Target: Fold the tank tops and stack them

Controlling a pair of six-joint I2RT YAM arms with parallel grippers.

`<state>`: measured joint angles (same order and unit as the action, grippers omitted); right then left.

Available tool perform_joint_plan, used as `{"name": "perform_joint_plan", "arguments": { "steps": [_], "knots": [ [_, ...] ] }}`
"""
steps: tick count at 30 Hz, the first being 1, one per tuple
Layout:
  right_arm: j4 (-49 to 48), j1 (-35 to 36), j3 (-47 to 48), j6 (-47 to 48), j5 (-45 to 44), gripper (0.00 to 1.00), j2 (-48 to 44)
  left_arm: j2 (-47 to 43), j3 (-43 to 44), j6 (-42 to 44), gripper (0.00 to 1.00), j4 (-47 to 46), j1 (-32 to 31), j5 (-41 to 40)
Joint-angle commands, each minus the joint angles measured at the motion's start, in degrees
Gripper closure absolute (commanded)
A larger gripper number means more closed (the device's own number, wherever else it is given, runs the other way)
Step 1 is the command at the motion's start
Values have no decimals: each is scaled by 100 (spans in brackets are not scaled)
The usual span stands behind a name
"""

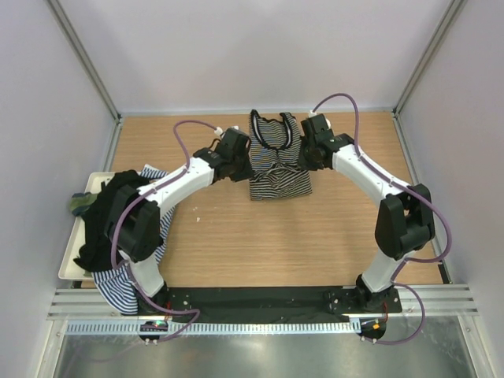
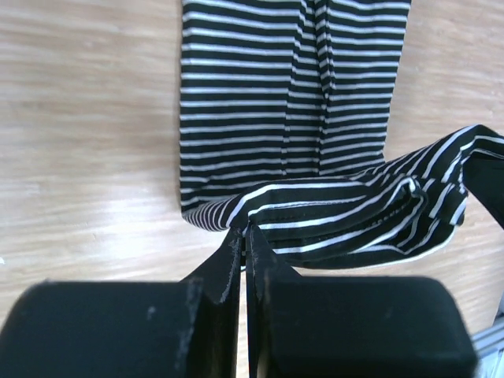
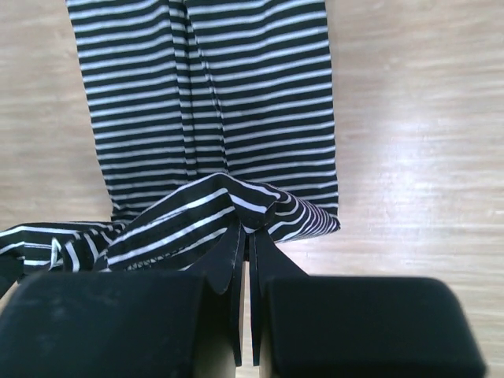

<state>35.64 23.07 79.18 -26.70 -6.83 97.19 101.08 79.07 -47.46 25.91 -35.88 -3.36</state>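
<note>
Broadly, by descending bulk.

Table [image 1: 236,244]: wooden top, arms bolted at its near edge.

White tray [image 1: 66,272]: left side of the table, carrying an unfolded heap. The black tank top [image 1: 106,220] lies uppermost, the blue-and-white striped tank top [image 1: 118,287] spills over the near rim, and a green tank top [image 1: 79,203] shows at the far left corner.

Black-and-white striped tank top [image 1: 279,177]: far centre of the table, well apart from the tray, neck and straps farthest. A ridge of cloth is raised across its width.

Left arm: stretched far and rightward, elbow above the tray heap.

Right arm: bowed out to the right, then back inward, mirroring the left.

Left gripper [image 2: 245,236]: pinched tight on the ridge at the garment's left edge.

Right gripper [image 3: 246,235]: likewise nipped on the ridge at the right edge.

Step in hand, by judgement: an end-over-end fold.

Handling note: carry both edges level and together, cloth taut between them. Lay the fold square before letting go, since uneven travel would likely skew it.
</note>
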Motion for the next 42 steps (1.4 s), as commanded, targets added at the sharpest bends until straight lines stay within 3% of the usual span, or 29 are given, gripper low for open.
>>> {"name": "perform_joint_plan", "arguments": {
  "steps": [1,19,38,40,41,42],
  "knots": [
    [40,-101,537,139,-126,99,186,148,512,246,100,212,186,46],
    [92,-514,1697,147,50,98,1583,1476,1928,396,100,362,582,239],
    [14,-742,2532,68,85,97,2427,2565,3211,475,98,538,757,300],
    [-92,-751,2594,51,103,94,2559,2741,3325,440,98,520,784,300],
    [-153,-760,2603,51,112,81,2594,2785,3352,413,97,494,810,300],
    [-284,-751,2612,51,-123,70,2638,2829,3369,405,89,442,837,318]
  ]
}}
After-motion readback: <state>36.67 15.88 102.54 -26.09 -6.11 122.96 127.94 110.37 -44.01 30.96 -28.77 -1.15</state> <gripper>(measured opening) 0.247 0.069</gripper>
